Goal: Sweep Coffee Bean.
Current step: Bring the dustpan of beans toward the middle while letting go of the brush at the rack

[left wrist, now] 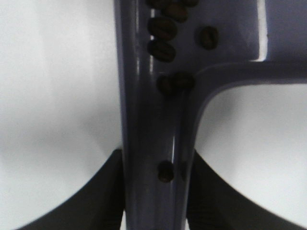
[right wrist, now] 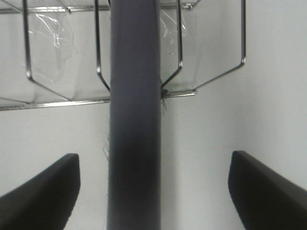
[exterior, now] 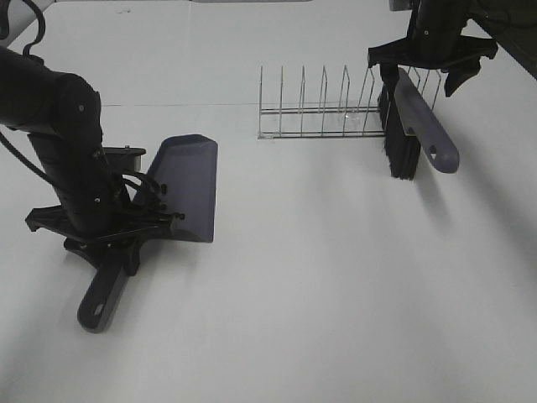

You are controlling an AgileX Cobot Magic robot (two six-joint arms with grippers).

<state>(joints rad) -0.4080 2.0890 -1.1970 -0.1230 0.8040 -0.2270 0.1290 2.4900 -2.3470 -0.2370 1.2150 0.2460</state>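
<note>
My left gripper [exterior: 113, 239] is shut on the handle of the grey-purple dustpan [exterior: 186, 186], which lies flat on the white table. In the left wrist view both fingers [left wrist: 96, 201] press the dustpan's handle [left wrist: 148, 143]. Several coffee beans [left wrist: 163, 33] lie in the pan's back corner, and one bean [left wrist: 166, 171] sits in the handle's groove. My right gripper [exterior: 424, 75] is open, its jaws wide apart on either side of the brush's grey-purple handle [exterior: 424, 122] without touching it. The brush's black bristles [exterior: 399, 147] rest in the right end of the rack. The brush handle fills the middle of the right wrist view [right wrist: 134, 120].
A wire dish rack [exterior: 323, 109] stands at the back middle of the table, with the brush in it; it also shows in the right wrist view [right wrist: 62, 62]. The table's right edge [exterior: 503, 50] runs close behind my right arm.
</note>
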